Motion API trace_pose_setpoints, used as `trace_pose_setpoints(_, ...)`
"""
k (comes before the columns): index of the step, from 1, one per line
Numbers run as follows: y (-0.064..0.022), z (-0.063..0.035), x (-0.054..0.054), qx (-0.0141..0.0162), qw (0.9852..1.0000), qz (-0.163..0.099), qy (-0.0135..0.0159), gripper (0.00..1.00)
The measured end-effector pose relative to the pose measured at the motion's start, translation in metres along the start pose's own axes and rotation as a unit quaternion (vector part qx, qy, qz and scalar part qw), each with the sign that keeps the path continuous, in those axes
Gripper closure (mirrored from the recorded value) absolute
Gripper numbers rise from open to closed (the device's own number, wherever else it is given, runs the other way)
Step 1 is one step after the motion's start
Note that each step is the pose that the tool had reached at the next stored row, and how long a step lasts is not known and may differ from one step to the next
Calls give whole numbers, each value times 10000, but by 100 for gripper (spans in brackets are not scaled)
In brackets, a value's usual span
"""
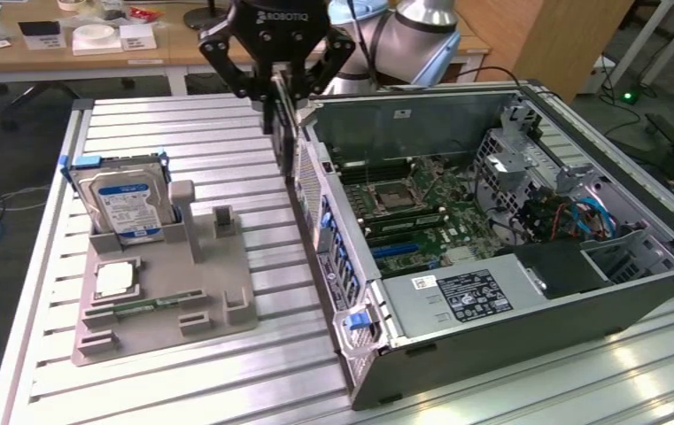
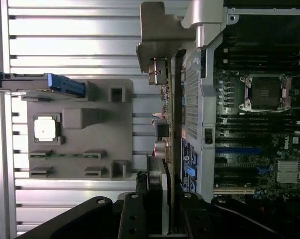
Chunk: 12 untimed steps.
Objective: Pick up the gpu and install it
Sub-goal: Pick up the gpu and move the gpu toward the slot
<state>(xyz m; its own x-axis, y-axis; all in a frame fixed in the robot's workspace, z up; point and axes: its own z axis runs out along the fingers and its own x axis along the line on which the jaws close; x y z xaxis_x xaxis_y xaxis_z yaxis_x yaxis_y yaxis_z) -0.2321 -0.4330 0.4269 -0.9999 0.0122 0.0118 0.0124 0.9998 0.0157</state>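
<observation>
The gripper (image 1: 277, 84) clasped the gpu (image 1: 281, 124) upright and edge-on, close against the rear wall of the open case (image 1: 526, 350); handling it well probably meant keeping it vertical, clear of that wall, and squared to the motherboard (image 1: 431, 226) slots.

Black tool (image 1: 277, 88) is carrying white ROBOTIQ lettering and bolted finger links; arm (image 1: 422, 31) is showing silver-grey housing, light-blue joint cap.

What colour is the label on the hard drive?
The label is blue and white; the exterior view shows it best.
</observation>
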Motion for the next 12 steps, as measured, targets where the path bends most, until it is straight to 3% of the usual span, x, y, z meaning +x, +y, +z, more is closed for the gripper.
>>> trace_pose_setpoints(12,7,1,-534,0,10000,0,0,72)
